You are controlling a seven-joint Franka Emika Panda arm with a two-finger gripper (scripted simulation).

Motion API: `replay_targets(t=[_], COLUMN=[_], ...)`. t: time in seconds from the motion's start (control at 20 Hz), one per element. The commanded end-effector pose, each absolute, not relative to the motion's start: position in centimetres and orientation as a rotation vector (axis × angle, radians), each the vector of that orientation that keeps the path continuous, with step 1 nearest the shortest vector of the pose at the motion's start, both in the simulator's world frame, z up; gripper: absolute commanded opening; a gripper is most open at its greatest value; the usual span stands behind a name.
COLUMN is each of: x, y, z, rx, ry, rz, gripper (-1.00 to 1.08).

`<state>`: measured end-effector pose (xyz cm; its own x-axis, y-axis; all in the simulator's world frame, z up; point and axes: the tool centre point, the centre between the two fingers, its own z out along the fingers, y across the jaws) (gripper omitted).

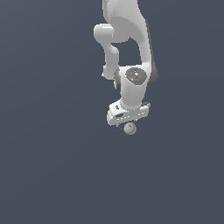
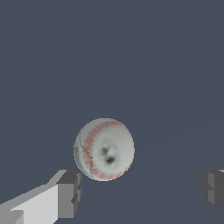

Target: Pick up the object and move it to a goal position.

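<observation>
The ball lies on the plain dark ground, and the wrist view shows it between and slightly ahead of the two grey finger pads, clear of both. It is a small off-white sphere with thin reddish seams like a baseball's. I judge it light, firm and smooth, likely to roll at a slight nudge and to squirt out of a pinch that lands off its widest line. The best hold is across its middle, one pad on each opposite flank, with the seams giving a little extra bite.

The gripper stands wide apart, its jaws spread well beyond the ball's width and holding nothing. One pad sits at about seven o'clock from the ball in the wrist view, the other at about four o'clock, farther off.

In the exterior view the ball peeks out just under the white hand, at roughly six o'clock from it. Whether the fingertips already reach down to the ball's level is hard to tell, since the hand hides them. Beyond it, the arm rises toward twelve o'clock.

By count: one ball, one gripper with two pads, one arm. No goal marker is visible in either view.
</observation>
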<state>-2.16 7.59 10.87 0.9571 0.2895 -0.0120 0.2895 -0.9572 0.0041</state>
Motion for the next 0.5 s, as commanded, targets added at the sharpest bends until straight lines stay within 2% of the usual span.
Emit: replay_targets(t=[0.0,0.45], x=[-2.5,-2.8], y=[9.2,10.2], z=[10.2,9.5], rx=[3.094,3.088], ry=[0.531,0.574], rz=[-0.007,-0.003], gripper=[1.0,1.0])
